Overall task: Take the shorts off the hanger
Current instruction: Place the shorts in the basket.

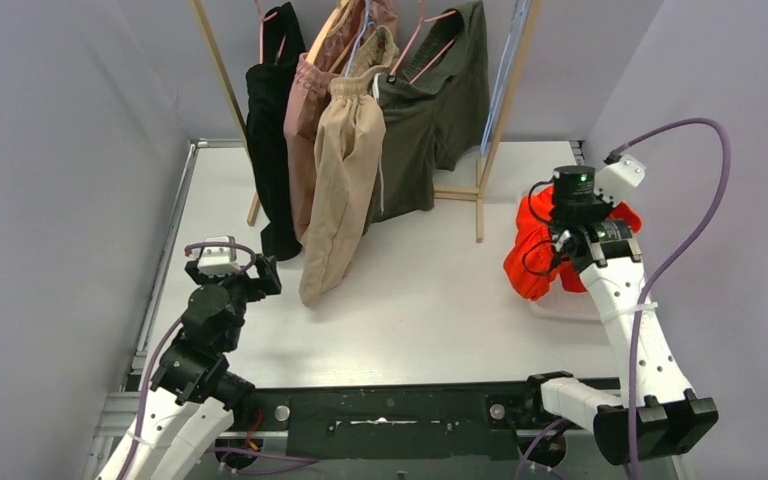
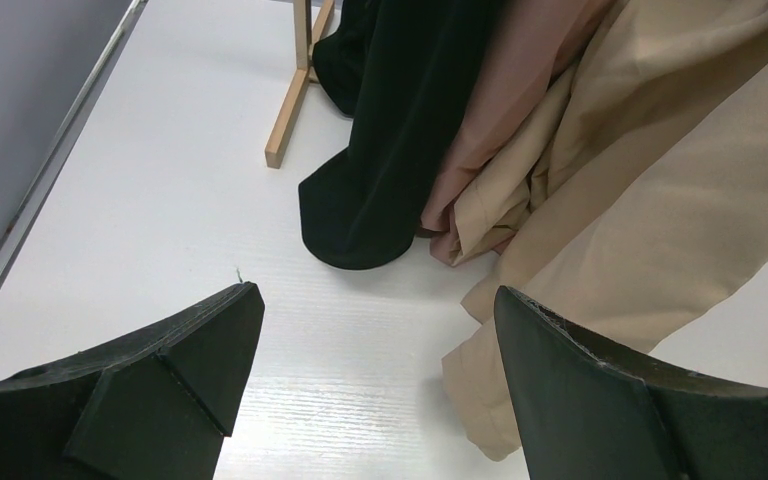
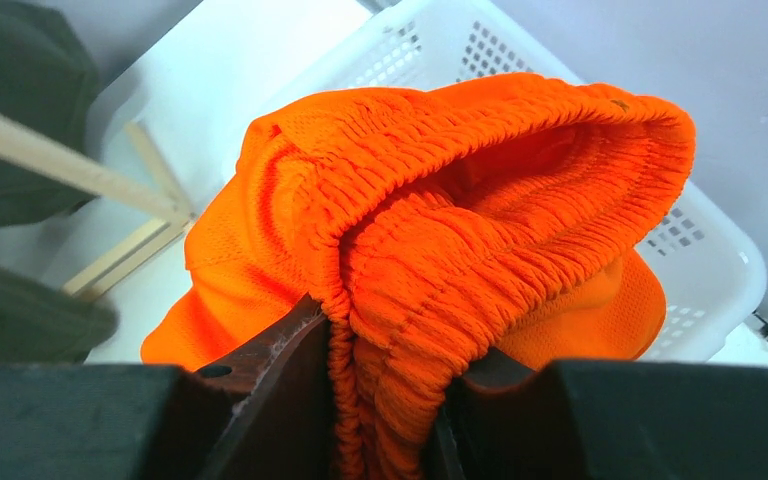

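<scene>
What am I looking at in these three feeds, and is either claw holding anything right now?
Two robot arms are bolted at the near edge of a white table. The wide picture looks down from above and behind them; the other two come from a camera on each wrist. The left gripper is open and empty, facing the beige shorts. The right gripper is shut on the orange shorts, held over a white basket. Pink shorts, olive shorts and a black garment hang on the wooden rack.
</scene>
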Controlling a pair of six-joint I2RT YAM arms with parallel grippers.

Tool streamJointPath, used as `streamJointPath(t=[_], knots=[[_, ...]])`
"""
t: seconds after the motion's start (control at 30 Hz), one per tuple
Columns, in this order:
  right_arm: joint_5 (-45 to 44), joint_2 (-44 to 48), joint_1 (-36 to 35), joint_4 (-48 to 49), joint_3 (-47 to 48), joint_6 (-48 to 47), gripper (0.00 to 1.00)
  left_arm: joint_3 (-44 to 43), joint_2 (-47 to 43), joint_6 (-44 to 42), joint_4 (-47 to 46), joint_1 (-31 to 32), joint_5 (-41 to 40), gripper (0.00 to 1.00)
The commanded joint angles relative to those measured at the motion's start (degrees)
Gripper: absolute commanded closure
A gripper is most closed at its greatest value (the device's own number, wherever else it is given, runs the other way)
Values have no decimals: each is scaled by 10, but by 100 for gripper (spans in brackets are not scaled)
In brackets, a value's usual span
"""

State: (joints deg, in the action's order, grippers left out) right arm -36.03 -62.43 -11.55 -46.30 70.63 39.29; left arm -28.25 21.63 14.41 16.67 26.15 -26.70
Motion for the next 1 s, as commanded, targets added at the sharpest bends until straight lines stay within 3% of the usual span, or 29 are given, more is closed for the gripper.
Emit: streamJointPath(t=[0.0, 0.13, 0.27, 0.5, 0.83, 0.97], knots=[[49, -16, 92, 55, 80, -52, 100, -5, 4, -7, -34, 0, 14, 13], [137, -50, 184, 83, 93, -87, 100, -4, 1, -8, -34, 0, 14, 12], [227, -117, 233, 68, 97, -128, 99, -3, -2, -10, -35, -1, 20, 13], [224, -170, 244, 133, 15, -124, 98, -5, -5, -10, -32, 0, 17, 12], [247, -285, 244, 132, 72, -137, 96, -4, -7, -9, -32, 0, 19, 12], [283, -346, 240, 174, 95, -134, 96, -4, -9, -10, -33, 0, 18, 13]])
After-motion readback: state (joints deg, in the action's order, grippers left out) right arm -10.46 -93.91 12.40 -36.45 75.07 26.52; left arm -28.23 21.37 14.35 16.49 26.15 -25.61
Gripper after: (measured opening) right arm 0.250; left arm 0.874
